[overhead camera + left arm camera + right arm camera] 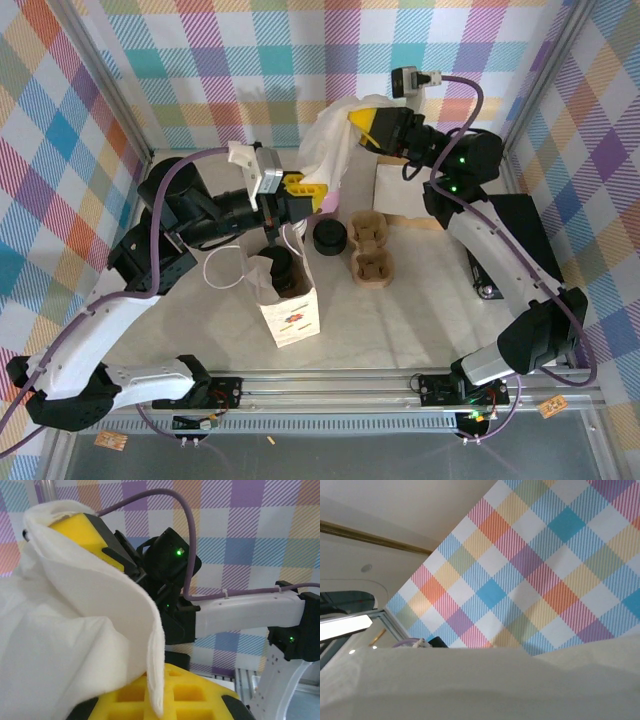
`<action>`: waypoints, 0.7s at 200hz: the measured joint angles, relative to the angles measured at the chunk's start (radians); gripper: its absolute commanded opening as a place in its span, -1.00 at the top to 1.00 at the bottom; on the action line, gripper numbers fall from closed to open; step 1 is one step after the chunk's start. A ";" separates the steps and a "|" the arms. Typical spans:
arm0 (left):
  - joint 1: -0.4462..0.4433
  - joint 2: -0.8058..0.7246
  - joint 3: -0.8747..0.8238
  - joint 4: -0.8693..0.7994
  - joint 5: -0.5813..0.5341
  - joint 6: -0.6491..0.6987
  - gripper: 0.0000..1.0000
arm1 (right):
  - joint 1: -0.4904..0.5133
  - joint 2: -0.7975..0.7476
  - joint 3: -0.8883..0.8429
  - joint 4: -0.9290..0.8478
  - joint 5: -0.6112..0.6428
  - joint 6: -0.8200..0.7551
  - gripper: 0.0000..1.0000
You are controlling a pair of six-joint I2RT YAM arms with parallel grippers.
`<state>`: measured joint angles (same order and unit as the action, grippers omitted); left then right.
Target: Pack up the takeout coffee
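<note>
The takeout coffee [282, 270] is seen from above inside the open white paper bag [296, 318], which stands on the table [400, 320] between the two arms. Only the cup's round black lid is made out. The cup's side is hidden by the bag walls, and part of the lid is covered by the left arm reaching over it.

Just behind the bag, a stack of black lids [329, 236] is set beside a brown cardboard holder [371, 250] with two round hollows. The holder is empty.

Above these, a white napkin [335, 140] is stretched in the air between the two grippers. The left gripper [300, 187] is found at the napkin's lower end. In the left wrist view its yellow fingers [195, 692] are pressed together, and a fold of the napkin [75, 645] is pinched where it runs down between them.

The right gripper [362, 125] is raised at the napkin's upper end near the plaid back wall [230, 70]. One yellow finger [82, 530] is wrapped by the cloth, and the tips are covered. In the right wrist view the lower part is blocked by the napkin [480, 685]. Whether these fingers are spread or clamped cannot be told.
</note>
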<state>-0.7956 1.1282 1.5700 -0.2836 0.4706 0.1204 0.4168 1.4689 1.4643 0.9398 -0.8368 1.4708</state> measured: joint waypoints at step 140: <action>0.001 -0.179 -0.263 0.056 -0.147 -0.184 -0.74 | -0.039 -0.206 0.051 -0.404 -0.101 -0.445 1.00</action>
<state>-0.7948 0.9489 1.3067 -0.2276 0.3233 -0.0639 0.3775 1.2629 1.5150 0.5354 -0.9375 1.0260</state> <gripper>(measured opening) 0.732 0.079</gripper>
